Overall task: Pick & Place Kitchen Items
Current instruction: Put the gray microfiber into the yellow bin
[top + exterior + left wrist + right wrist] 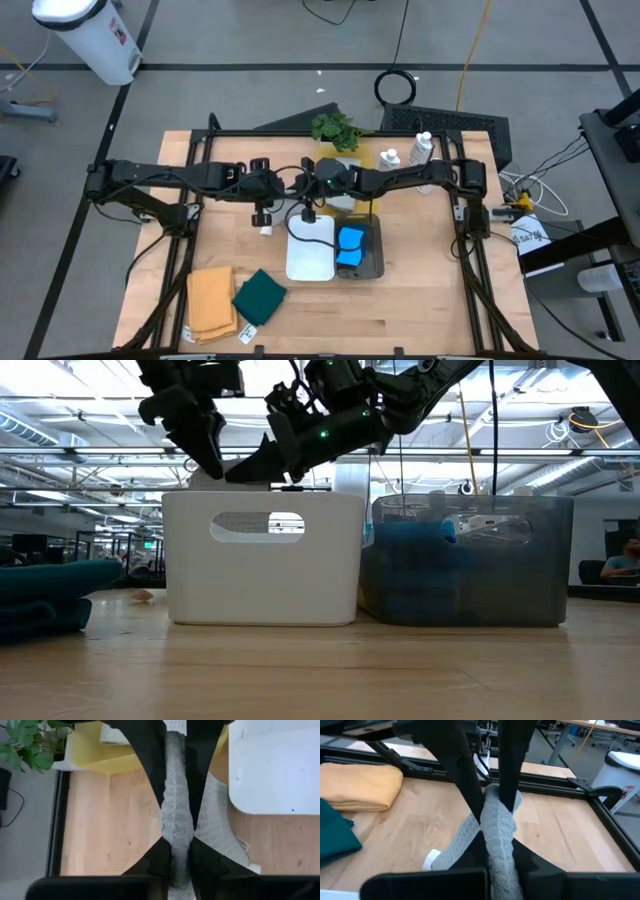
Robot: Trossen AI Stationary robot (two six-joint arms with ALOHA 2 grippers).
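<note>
Two bins [310,262] sat side by side mid-surface [400,310], sponges [351,248] in the right one. Two folded cloths [212,303] lay at the front left. Bottles [421,148] and a plant [334,128] stood behind.

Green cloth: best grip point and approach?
Green cloth lies flat, folded, turned diamond-wise, one side beside the orange cloth. Pinch the free corner opposite, straight down from above. Left gripper and right gripper are both shut on the grey cloth.
</note>
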